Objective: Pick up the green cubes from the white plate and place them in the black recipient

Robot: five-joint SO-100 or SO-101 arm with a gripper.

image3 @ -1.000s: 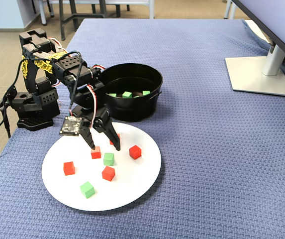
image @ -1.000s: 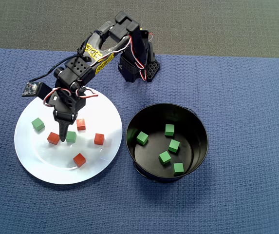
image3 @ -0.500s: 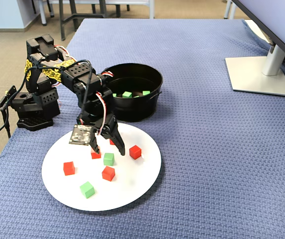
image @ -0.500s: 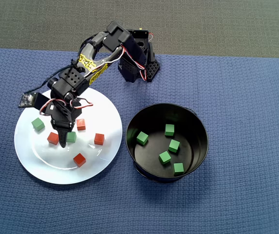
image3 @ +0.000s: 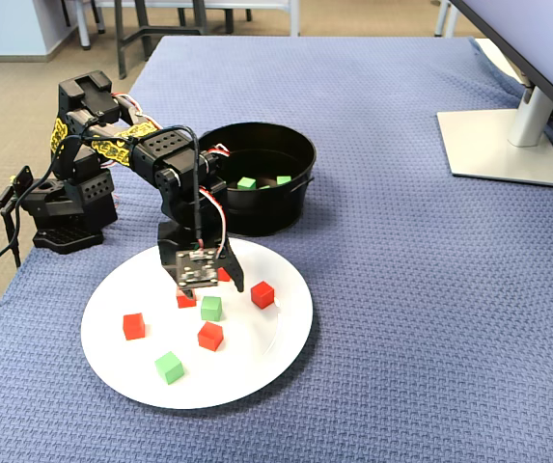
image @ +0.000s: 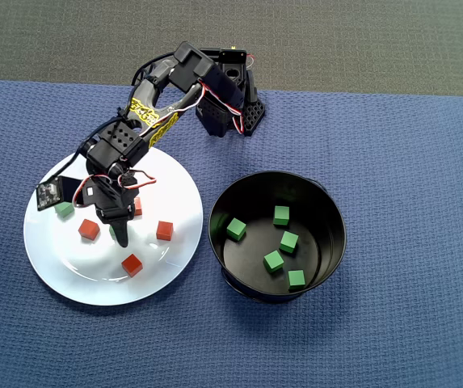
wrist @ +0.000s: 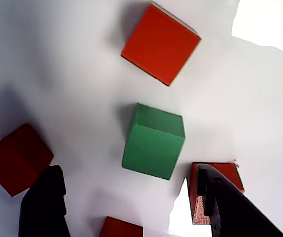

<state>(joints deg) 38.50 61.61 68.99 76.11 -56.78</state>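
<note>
Most of the overhead and fixed views taken up by a bench (image3: 401,241) under a blue woven cloth, with grey carpet beyond its far edge in the overhead view and a tan floor with chair legs in the fixed view. Off to the right of the white plate (image3: 276,347) in the fixed view, well apart, a monitor stand (image3: 503,145) on a flat grey foot.

Large, round, flat and plain, the white plate (image: 61,275) lying just beside the black recipient (image: 332,214), near but not touching. Glossy upright walls and a flat bottom on that tub (image3: 300,188), with five green cubes (image: 273,260) inside in the overhead view.

Above the plate's middle, the black arm bent down with its claw (image3: 210,286) open, fingers spread and empty, tips low over the plate. Between those tips in the wrist view, a matte green cube (wrist: 153,141), untouched on the white surface. Another green cube (image3: 169,367) nearer the plate's front rim in the fixed view. Scattered round the middle, red cubes (image3: 133,326) of the same size.
</note>
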